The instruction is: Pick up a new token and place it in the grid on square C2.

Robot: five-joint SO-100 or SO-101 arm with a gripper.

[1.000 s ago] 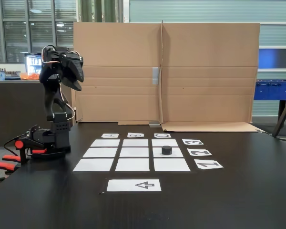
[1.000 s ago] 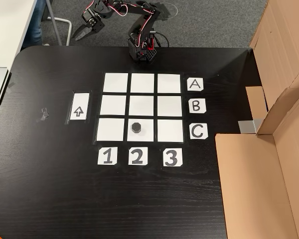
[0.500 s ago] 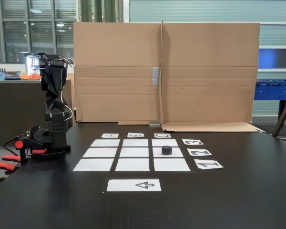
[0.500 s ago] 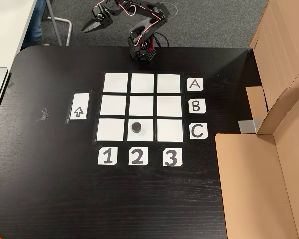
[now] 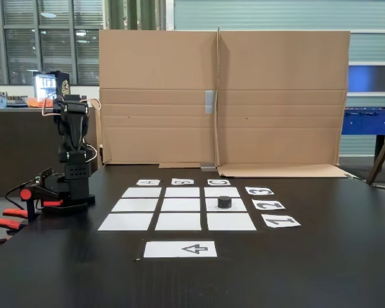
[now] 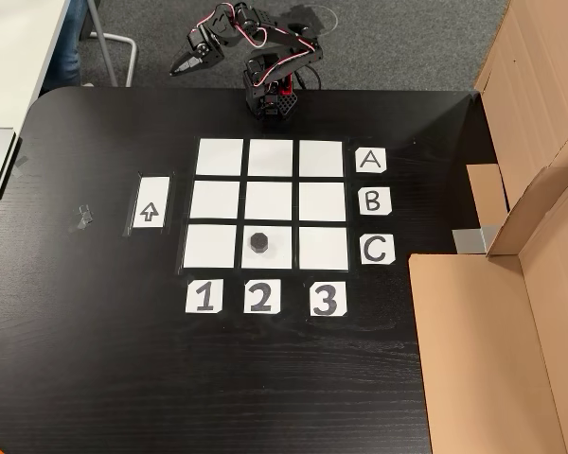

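1. One black token point(image 6: 258, 242) sits on square C2 point(image 6: 266, 257) of the grid point(image 6: 218, 156), in the row nearest the table's point(image 6: 95, 359) number labels, in line with label C point(image 6: 377, 250) and label 2 point(image 6: 259, 298); by my reading the placing is done.
2. My gripper point(image 6: 178, 69) hangs past the table's far edge, over the grey floor point(image 6: 407, 38), folded close to my base point(image 6: 270, 99). Its tips look drawn together with nothing between them, though at this size I cannot tell for certain.
3. Risk from here, as I judge it: a low swing across the grid could clip the token and push it off its sheet, or ruffle the loose paper.
4. Open room is generous: bare black table lies beyond the arrow sheet point(image 6: 150, 202) and below the numbers. The cardboard wall point(image 5: 224, 96) closes the edge beside the letter labels, so I should keep my reach away from it.
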